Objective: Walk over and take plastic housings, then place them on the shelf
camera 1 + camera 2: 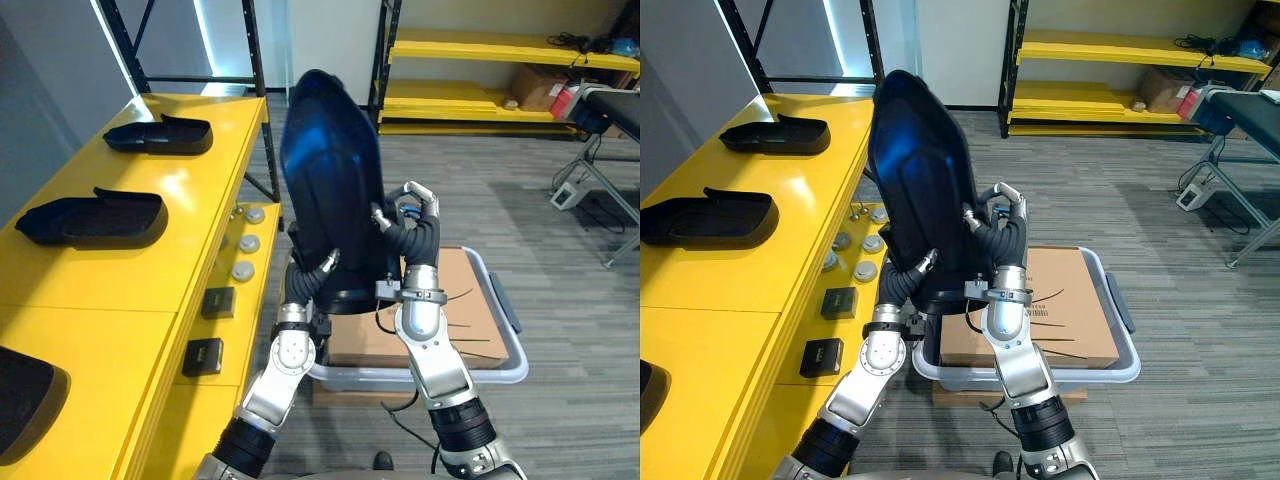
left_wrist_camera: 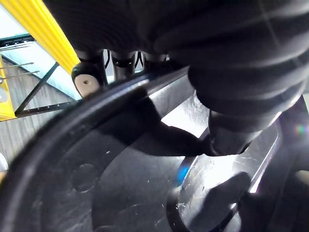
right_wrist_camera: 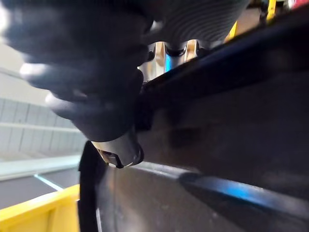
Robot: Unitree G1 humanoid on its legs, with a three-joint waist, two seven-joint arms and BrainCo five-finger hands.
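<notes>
At 8 o'clock, a black housing on the yellow shelf is cut by the edge. The held housing hides the 9 o'clock end of the cardboard box.

The yellow shelf runs down the left of the frame. 3 things lie on it: upper housing, middle housing and corner housing at lower left. Bare yellow shows between them. The held housing stands upright in the centre, near the shelf's edge. A black rack post rises at upper centre. A grey bin with a cardboard box covers the floor at lower centre.
</notes>
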